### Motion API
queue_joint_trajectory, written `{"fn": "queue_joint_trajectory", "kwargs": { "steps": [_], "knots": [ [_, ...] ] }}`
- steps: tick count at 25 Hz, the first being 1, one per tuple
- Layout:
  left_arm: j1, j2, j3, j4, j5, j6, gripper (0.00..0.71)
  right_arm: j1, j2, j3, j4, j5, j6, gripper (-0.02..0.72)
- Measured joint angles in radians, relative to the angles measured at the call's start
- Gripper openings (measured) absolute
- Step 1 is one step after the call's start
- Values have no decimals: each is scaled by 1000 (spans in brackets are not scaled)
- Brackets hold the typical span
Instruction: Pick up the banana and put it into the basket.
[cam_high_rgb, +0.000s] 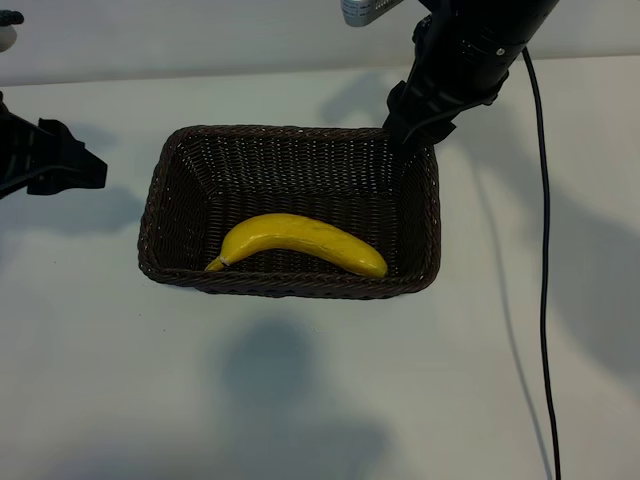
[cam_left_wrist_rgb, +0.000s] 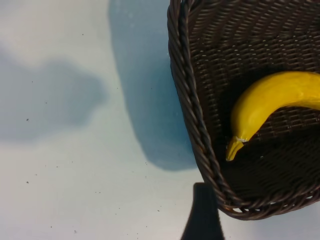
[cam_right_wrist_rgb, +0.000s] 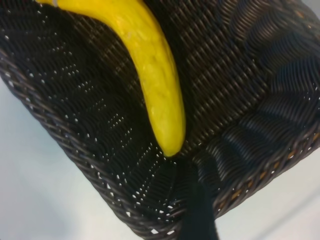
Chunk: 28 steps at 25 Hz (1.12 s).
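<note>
Already the banana (cam_high_rgb: 300, 243) is seen lying inside the basket (cam_high_rgb: 160, 200), along its near wall, so the task is judged done. It would handle as light, fairly firm and bruisable (best taken at mid-body). Farther back, the right gripper (cam_high_rgb: 405, 125) hangs wide open and empty over the far corner, fingertips hidden; the left gripper (cam_high_rgb: 75, 165), open and empty, is cut off at the table's side.

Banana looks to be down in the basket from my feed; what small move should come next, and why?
Probably lift the right tool up and away. The banana already lies free on the floor of the basket, with nothing gripping it, and that tool hangs open over the basket's far right corner. The left tool sits off to the side.
</note>
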Motion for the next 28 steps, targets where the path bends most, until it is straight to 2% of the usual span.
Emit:
{"fn": "queue_joint_trajectory", "kwargs": {
  "steps": [19, 28],
  "knots": [
    [0, -1, 0, 0, -1, -1, 586, 0, 0, 0, 0, 0, 14, 591],
    [0, -1, 0, 1, -1, -1, 586, 0, 0, 0, 0, 0, 14, 546]
  ]
}}
